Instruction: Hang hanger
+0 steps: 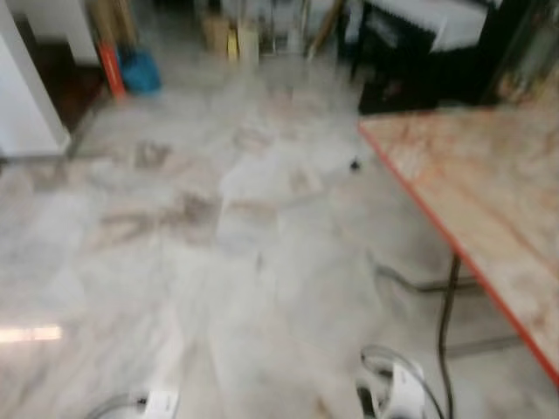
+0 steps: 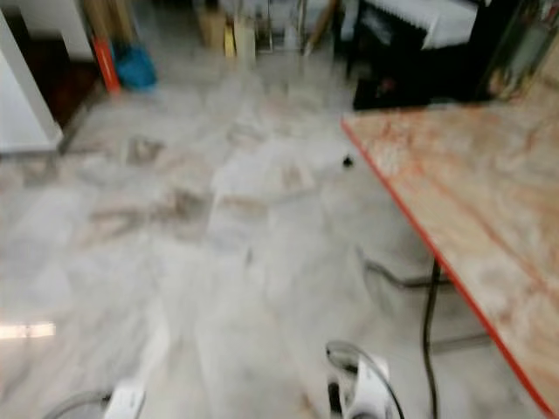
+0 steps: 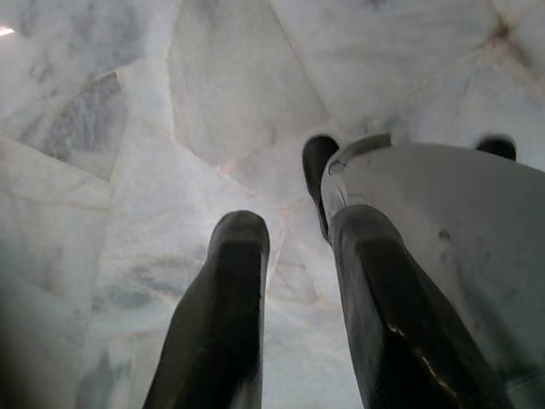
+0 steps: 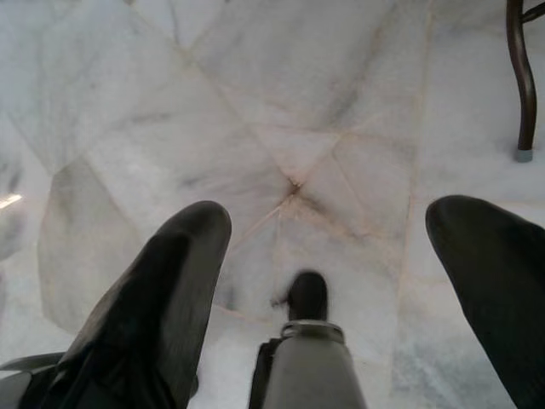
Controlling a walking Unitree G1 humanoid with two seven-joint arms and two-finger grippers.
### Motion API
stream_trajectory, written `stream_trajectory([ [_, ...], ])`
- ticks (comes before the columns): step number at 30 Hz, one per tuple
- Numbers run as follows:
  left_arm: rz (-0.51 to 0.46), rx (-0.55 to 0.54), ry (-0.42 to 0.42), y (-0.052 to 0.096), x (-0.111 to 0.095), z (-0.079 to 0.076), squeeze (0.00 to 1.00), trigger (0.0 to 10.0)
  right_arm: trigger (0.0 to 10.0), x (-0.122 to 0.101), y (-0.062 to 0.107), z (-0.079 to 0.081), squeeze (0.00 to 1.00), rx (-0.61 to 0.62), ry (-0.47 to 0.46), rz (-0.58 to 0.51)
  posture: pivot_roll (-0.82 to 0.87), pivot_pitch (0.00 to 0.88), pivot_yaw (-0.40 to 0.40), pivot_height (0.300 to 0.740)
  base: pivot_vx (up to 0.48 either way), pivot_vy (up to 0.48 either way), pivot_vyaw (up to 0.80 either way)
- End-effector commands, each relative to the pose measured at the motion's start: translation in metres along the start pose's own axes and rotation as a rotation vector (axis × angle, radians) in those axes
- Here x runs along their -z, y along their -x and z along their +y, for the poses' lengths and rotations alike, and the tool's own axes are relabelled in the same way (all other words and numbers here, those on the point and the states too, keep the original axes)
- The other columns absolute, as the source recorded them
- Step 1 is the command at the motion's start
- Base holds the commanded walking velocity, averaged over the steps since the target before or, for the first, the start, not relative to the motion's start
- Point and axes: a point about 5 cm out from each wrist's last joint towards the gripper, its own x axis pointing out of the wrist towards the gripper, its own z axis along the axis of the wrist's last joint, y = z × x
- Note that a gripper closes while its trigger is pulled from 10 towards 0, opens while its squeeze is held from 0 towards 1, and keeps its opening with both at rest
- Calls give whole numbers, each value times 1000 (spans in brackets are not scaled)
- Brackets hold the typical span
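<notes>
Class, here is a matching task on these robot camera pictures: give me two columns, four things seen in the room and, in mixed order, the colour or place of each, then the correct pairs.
Things:
1. Table
2. Bag
3. Floor
4. Right gripper

Colour or place:
A. Blue, far across the room on the robot's left
B. Pale marble slabs with grey veins
C. Orange-red edge, on the robot's right
D. Two black fingers spread wide above the floor

Pairs: 1-C, 2-A, 3-B, 4-D
</notes>
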Motion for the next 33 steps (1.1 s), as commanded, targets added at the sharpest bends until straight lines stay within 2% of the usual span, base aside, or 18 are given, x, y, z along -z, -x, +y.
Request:
stream_trajectory([
  [1,19,21,-8,0,5,-7,0,10000,10000,-3,0,-5,0,15,2,-6,81,0,-54,740,-345,0,0],
  [14,23,22,-17,0,7,-8,0,10000,10000,-1,0,-7,0,14,7,-3,81,0,-54,740,-339,0,0],
  [20,22,21,-15,0,8,-8,0,10000,10000,0,1,-8,0,18,5,1,79,0,-52,740,0,0,0],
  [33,14,22,8,1,7,-8,0,10000,10000,1,1,-8,0,25,16,16,80,0,-51,740,0,0,-633],
])
